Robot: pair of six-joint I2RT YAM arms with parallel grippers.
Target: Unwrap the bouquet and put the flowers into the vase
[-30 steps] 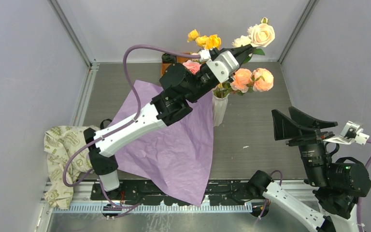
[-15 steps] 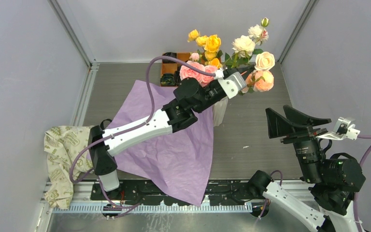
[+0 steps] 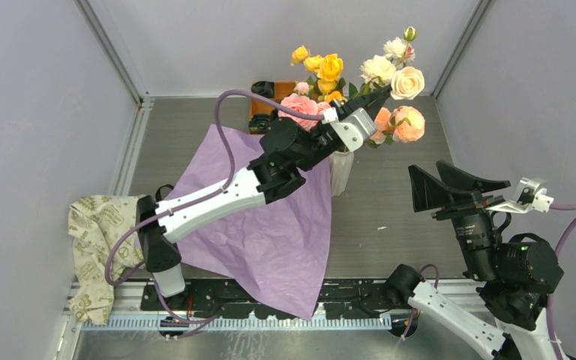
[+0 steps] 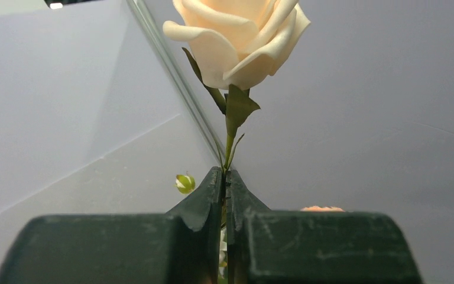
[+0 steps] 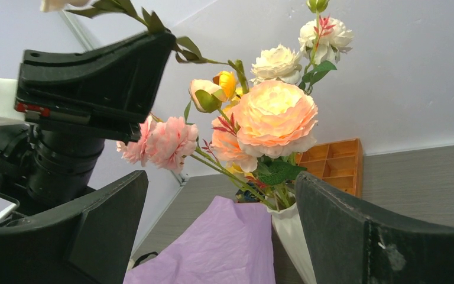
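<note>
Left gripper (image 3: 381,94) is pinched tight on the green stem of a cream rose (image 3: 407,82), just under the head, holding it high by the other blooms. Rest of the flowers (image 3: 322,71) stand in the vase (image 3: 340,171) at the back of the table, w/ purple paper (image 3: 270,225) spread flat just beside it. Right gripper (image 3: 425,171) hangs wide open, nothing in it, well apart to the right.

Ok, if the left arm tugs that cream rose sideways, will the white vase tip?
Probably tippy: the white vase is narrow, and the flowers spread tall and wide above it. The left gripper is shut on the thin stem of the cream rose, which would likely bend before dragging it.
</note>
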